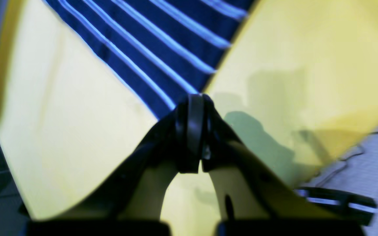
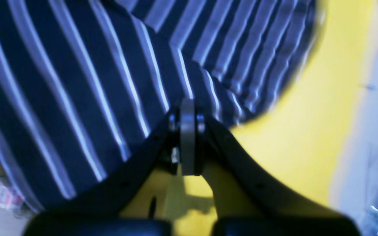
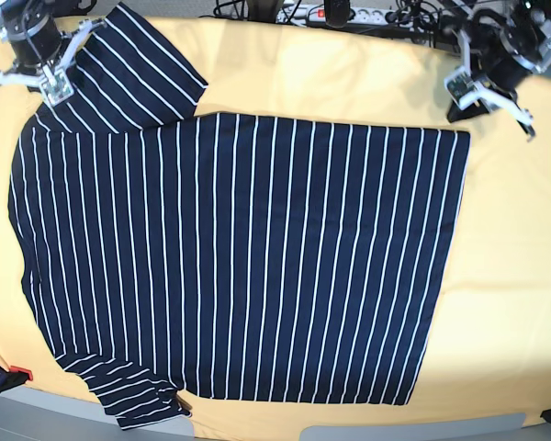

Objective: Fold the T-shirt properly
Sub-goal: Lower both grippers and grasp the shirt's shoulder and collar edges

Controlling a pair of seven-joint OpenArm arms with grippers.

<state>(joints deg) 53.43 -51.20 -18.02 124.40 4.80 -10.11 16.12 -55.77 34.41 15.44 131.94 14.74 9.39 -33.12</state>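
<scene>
The T-shirt [image 3: 248, 257], dark navy with thin white stripes, lies spread flat on the yellow table [image 3: 519, 276]. Its hem points to the right and its sleeves are at the left. My left gripper [image 3: 461, 112] is at the far right hem corner. In the left wrist view the gripper [image 1: 195, 98] is shut, with the shirt corner [image 1: 149, 36] ending right at its tips. My right gripper [image 3: 50, 92] is at the far left, above the upper sleeve's shoulder. In the right wrist view it [image 2: 187, 105] is shut and empty above the striped cloth [image 2: 77, 82].
A power strip and cables [image 3: 340, 14] run along the table's far edge. A cable [image 1: 340, 160] lies on the grey floor beyond the table edge in the left wrist view. Bare yellow table [image 3: 349, 73] shows behind and right of the shirt.
</scene>
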